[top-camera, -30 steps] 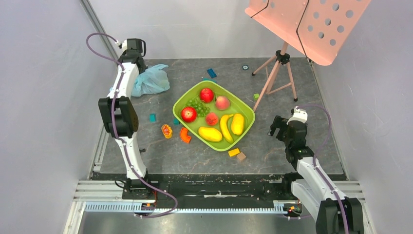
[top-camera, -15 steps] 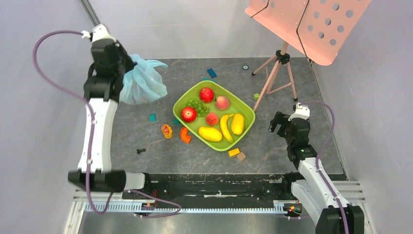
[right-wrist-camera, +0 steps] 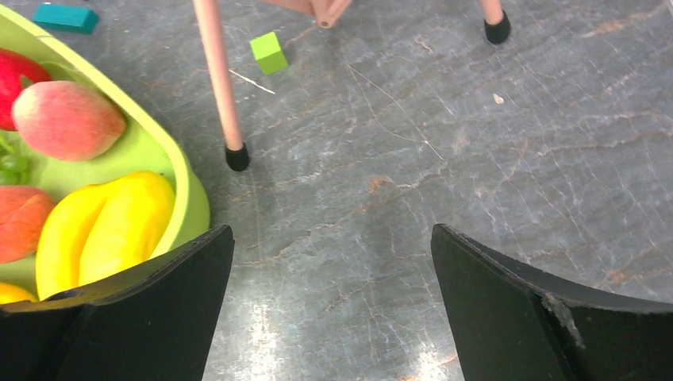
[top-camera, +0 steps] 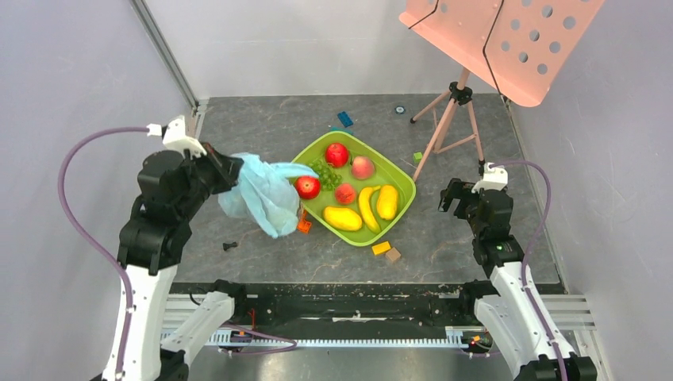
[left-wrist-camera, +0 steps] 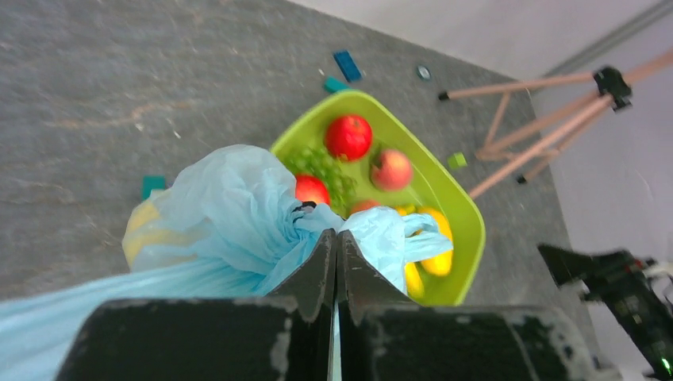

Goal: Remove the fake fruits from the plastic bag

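My left gripper [top-camera: 236, 170] is shut on a bunched fold of the light-blue plastic bag [top-camera: 267, 199] and holds it in the air by the green tray's [top-camera: 406, 184] left rim. In the left wrist view the jaws [left-wrist-camera: 335, 235] pinch the bag [left-wrist-camera: 226, 210], and a yellow shape [left-wrist-camera: 147, 226] shows through it. The tray holds fake fruits: two red apples [top-camera: 337, 154], a peach [top-camera: 363, 167], grapes [top-camera: 321, 170], a banana [top-camera: 367, 208] and yellow pieces [top-camera: 342, 217]. My right gripper [top-camera: 451, 200] is open and empty right of the tray, over bare floor [right-wrist-camera: 333, 262].
A pink music stand [top-camera: 508, 40] on a tripod [top-camera: 448, 119] stands at the back right; one leg [right-wrist-camera: 218, 79] lands near the tray's rim [right-wrist-camera: 190, 198]. Small blocks lie around: orange [top-camera: 381, 248], brown [top-camera: 393, 255], blue [top-camera: 345, 119], green [right-wrist-camera: 270, 51]. A small black piece [top-camera: 229, 246] lies front left.
My left arm lifted the bag from the back-left corner and swung it forward and right to the tray's left edge. A small black piece now lies on the floor. The right arm barely moved.
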### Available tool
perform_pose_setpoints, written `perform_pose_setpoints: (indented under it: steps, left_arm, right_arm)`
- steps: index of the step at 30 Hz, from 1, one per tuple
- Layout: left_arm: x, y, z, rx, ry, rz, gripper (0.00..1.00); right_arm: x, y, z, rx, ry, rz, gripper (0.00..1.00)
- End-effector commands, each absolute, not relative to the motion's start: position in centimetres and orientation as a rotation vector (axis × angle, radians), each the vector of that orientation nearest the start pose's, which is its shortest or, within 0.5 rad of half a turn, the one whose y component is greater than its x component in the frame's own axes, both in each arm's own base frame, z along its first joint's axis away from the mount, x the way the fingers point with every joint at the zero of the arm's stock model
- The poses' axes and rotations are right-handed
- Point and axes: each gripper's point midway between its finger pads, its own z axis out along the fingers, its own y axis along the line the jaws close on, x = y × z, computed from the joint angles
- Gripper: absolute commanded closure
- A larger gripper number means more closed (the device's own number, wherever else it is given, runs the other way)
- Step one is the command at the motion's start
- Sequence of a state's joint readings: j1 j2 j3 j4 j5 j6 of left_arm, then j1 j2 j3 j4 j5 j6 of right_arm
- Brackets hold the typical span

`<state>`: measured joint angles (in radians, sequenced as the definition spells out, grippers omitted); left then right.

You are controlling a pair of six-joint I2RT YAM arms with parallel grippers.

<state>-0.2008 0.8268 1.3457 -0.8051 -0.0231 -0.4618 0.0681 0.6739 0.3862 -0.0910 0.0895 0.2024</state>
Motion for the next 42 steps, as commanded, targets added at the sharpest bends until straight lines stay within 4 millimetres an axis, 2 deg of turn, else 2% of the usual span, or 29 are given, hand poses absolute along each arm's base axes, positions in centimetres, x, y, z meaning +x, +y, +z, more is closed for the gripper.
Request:
perform_pose_setpoints:
  steps: [1, 4, 10, 16, 20, 23, 27, 30, 32, 35, 36, 38, 42]
  left_arm:
    - [22.2, -9.3, 35.4, -0.244, 1.925, -0.631, 0.98]
    - [21.3, -9.6, 33.5, -0.268, 1.952, -0.663, 0.98]
    - [20.4, -10.0, 31.1, -0.321, 1.985, -0.707, 0.98]
    - [21.2, -12.7, 27.9, -0.359, 2.027, -0.803, 0.98]
    - [21.6, -16.0, 26.2, -0.324, 2.066, -0.818, 0.98]
    - [21.1, -20.0, 25.2, -0.245, 2.093, -0.814, 0.98]
    - [20.5, -24.4, 24.9, -0.158, 2.107, -0.836, 0.96]
    - [20.6, -25.6, 24.9, -0.110, 2.114, -0.826, 0.65]
    - [20.6, -25.1, 25.2, -0.097, 2.102, -0.801, 0.45]
    - [20.9, -23.3, 26.5, -0.090, 2.058, -0.732, 0.15]
    - [21.0, -22.6, 26.9, -0.082, 2.046, -0.700, 0.09]
    - [21.1, -21.5, 27.8, -0.070, 2.029, -0.648, 0.04]
    - [21.1, -19.4, 28.9, -0.081, 2.008, -0.573, 0.00]
  right_arm:
    - [28.9, 3.2, 17.0, 0.091, 1.880, 0.195, 0.02]
    - [28.9, 4.2, 17.4, 0.066, 1.880, 0.257, 0.02]
    - [28.8, 4.5, 17.7, 0.071, 1.871, 0.284, 0.02]
    - [28.7, 5.4, 18.0, 0.038, 1.862, 0.326, 0.02]
    - [28.6, 5.8, 18.2, 0.018, 1.856, 0.339, 0.02]
    - [28.4, 6.2, 18.3, -0.004, 1.854, 0.352, 0.02]
    - [28.1, 7.1, 18.7, -0.070, 1.836, 0.384, 0.02]
    - [27.6, 8.3, 19.5, -0.155, 1.809, 0.428, 0.02]
    - [27.1, 9.3, 20.1, -0.215, 1.784, 0.475, 0.02]
    - [26.3, 11.1, 20.9, -0.284, 1.750, 0.570, 0.01]
    - [26.0, 11.8, 21.2, -0.297, 1.733, 0.606, 0.02]
    - [25.3, 13.5, 21.9, -0.334, 1.696, 0.689, 0.02]
    - [23.8, 17.5, 22.7, -0.426, 1.666, 0.766, 0.02]
